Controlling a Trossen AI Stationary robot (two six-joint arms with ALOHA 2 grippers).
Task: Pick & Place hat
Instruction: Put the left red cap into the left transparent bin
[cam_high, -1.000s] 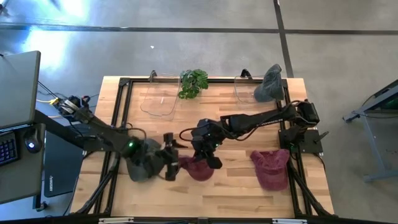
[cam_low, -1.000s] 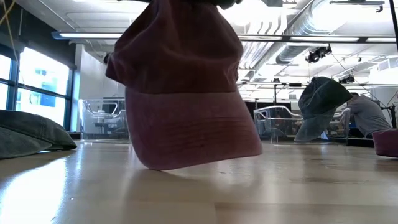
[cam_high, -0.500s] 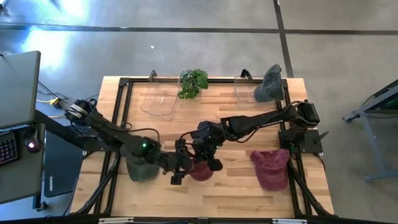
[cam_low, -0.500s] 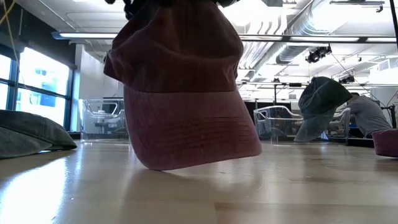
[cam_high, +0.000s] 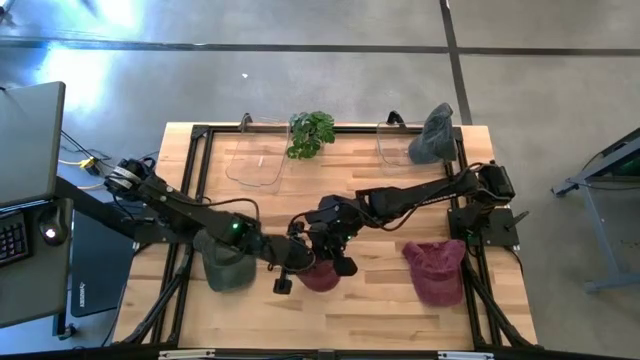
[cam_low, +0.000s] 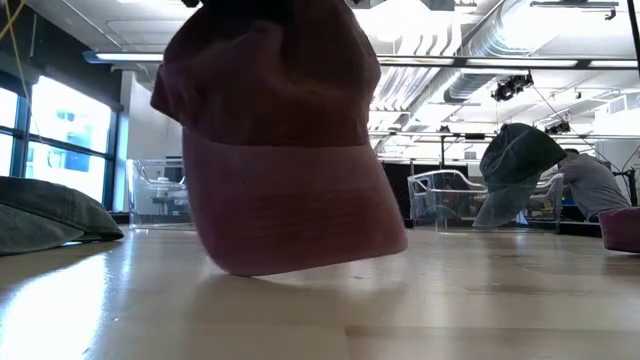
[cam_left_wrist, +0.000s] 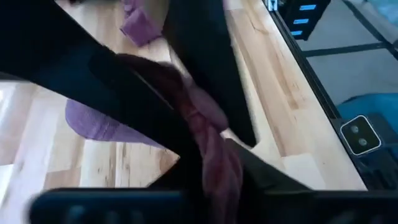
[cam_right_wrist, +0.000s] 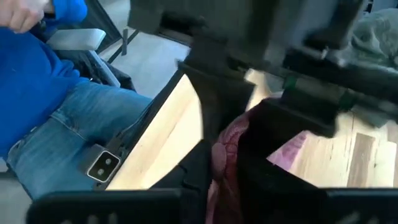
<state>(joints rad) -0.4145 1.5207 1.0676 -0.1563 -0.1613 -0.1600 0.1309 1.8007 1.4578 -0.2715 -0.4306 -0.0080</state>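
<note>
The left gripper (cam_high: 290, 268) is clenched on the maroon hat (cam_high: 320, 274), and the right gripper (cam_high: 335, 250) is opening at its crown, seemingly so the hat is handed over to the left one. The hat is held at the table's (cam_high: 380, 300) middle front, brim touching wood, looking faded and limp.

Bare table (cam_high: 380, 305) (front edge) lies open between both maroon hats (cam_high: 436, 270).
</note>
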